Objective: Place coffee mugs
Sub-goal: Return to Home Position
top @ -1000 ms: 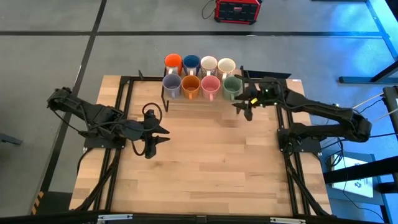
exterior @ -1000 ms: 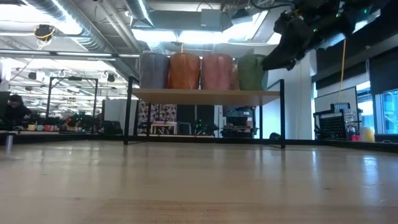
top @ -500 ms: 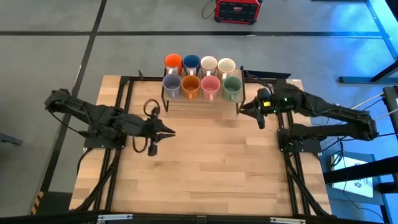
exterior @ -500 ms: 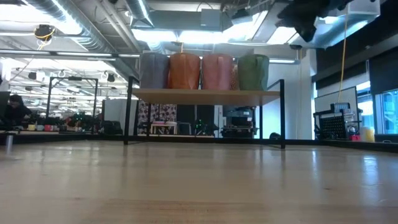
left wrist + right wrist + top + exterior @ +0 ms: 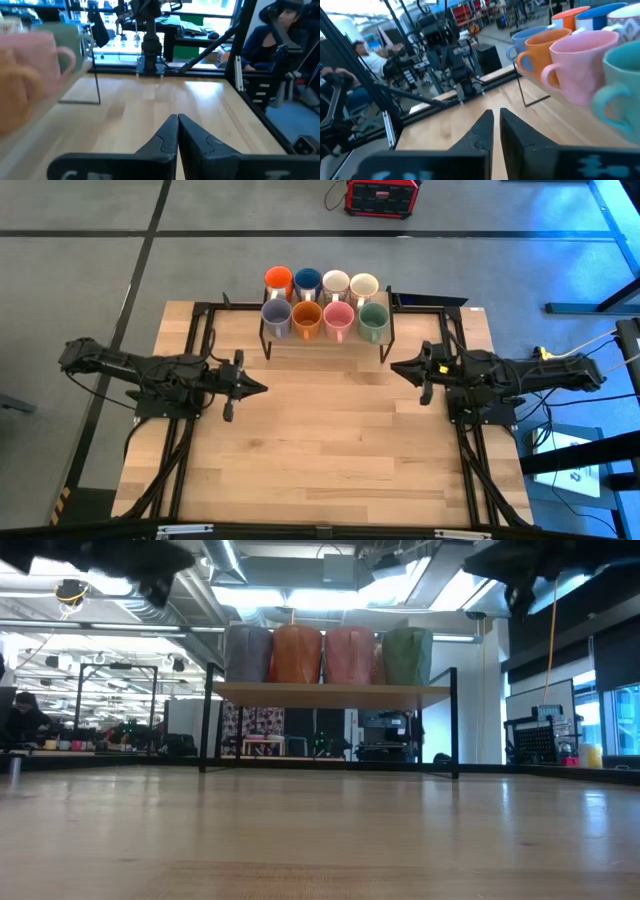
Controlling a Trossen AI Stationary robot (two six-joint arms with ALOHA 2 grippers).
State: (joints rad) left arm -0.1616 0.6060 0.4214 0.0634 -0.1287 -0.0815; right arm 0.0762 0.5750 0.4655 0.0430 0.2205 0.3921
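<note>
the right gripper (image 5: 400,367) is no longer up at the shelf (image 5: 325,341) beside the green mug (image 5: 373,317). over the last second it swings away and folds back toward its base on the right side of the table (image 5: 330,450). the left gripper (image 5: 255,388) stays about where it was. both are clenched on nothing: in each wrist view the two fingers lie nearly together with bare wood beyond. all eight mugs (image 5: 306,315) stand on the shelf at the table's far edge in two rows of four, none shifted. placing looks finished, and only parking the arms remains.

from table height only the front row shows, from the lavender mug (image 5: 247,653) across to the green one. the back row is hidden behind it, and both arms are cut off at the top edge. in the left wrist view the nearest mugs are blurred and clipped. in the right wrist view the green mug runs off the edge.
</note>
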